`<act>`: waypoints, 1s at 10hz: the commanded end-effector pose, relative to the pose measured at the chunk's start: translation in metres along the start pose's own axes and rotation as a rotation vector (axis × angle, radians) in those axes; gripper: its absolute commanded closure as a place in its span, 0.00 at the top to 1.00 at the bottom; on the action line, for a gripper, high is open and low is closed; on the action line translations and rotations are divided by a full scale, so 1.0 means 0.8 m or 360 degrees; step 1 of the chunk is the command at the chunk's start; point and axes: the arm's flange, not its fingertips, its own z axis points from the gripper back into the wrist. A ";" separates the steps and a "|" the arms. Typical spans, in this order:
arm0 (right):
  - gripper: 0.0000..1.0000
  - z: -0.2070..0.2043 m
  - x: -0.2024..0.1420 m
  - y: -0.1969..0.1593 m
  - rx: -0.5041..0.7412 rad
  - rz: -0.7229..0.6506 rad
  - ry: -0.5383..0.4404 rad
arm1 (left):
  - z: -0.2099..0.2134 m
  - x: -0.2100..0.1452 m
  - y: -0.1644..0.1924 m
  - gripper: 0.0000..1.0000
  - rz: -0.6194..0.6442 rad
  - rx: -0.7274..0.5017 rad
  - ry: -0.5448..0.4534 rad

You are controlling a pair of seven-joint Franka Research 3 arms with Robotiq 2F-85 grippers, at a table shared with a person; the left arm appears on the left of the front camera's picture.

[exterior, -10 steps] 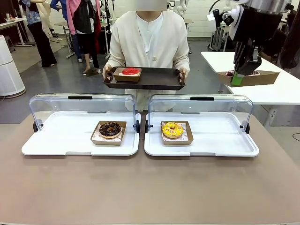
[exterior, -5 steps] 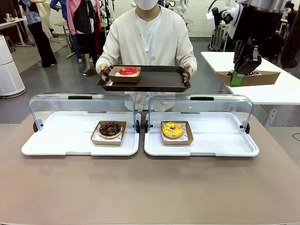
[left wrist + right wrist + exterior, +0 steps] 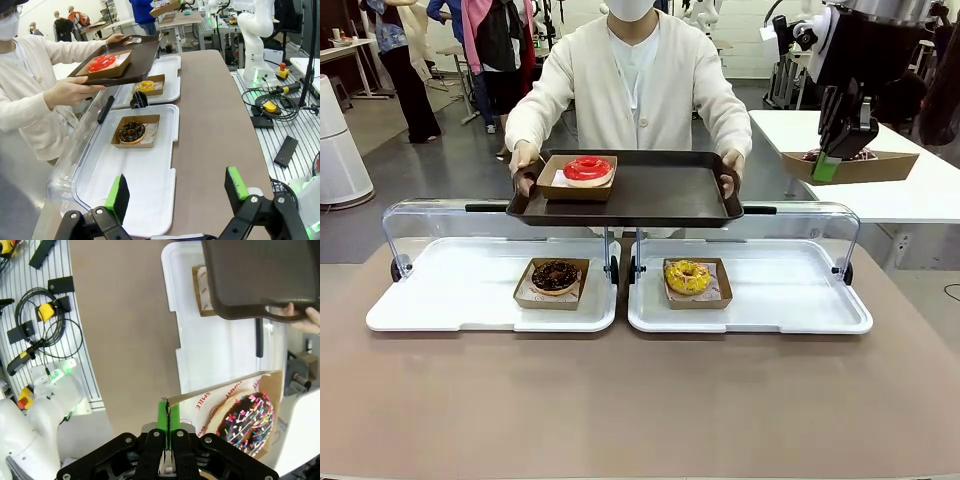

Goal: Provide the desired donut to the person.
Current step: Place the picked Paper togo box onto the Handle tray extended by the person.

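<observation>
Sprinkled chocolate donut (image 3: 246, 424) sits in a cardboard tray (image 3: 850, 167), at 2 o'clock above the table (image 3: 640, 400). Right claw (image 3: 828, 165) pinches the tray's edge. Left claw (image 3: 176, 194) spread apart. The person (image 3: 638, 75) holds a brown tray (image 3: 630, 190) bearing what looks like a red donut (image 3: 586, 168).

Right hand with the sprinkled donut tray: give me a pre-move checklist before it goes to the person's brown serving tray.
1. Grip: right hand shut on the edge of the brown cardboard tray holding the chocolate donut with coloured sprinkles: ok.
2. Donut seated inside its cardboard tray: ok.
3. Dark brown plastic serving tray held out over the clear display lids by the person, both hands on it: ok.
4. Free space on the serving tray beside the red-glazed donut: ok.
5. Left hand open, high up beyond the left end of the left white display tray, apart from the handover: ok.
6. Whether the serving tray is steady: cannot tell.
</observation>
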 end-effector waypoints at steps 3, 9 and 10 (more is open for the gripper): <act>0.00 0.002 0.002 0.003 0.0000 -0.0033 0.0014 | 0.003 0.001 -0.001 1.00 -0.0008 0.0002 -0.0010; 0.01 -0.007 0.076 -0.058 -0.0041 -0.0003 -0.0026 | 0.003 0.001 -0.001 1.00 -0.0008 0.0002 -0.0010; 0.01 -0.015 0.099 -0.083 -0.0067 0.0022 -0.0075 | 0.003 0.001 -0.001 1.00 -0.0008 0.0002 -0.0010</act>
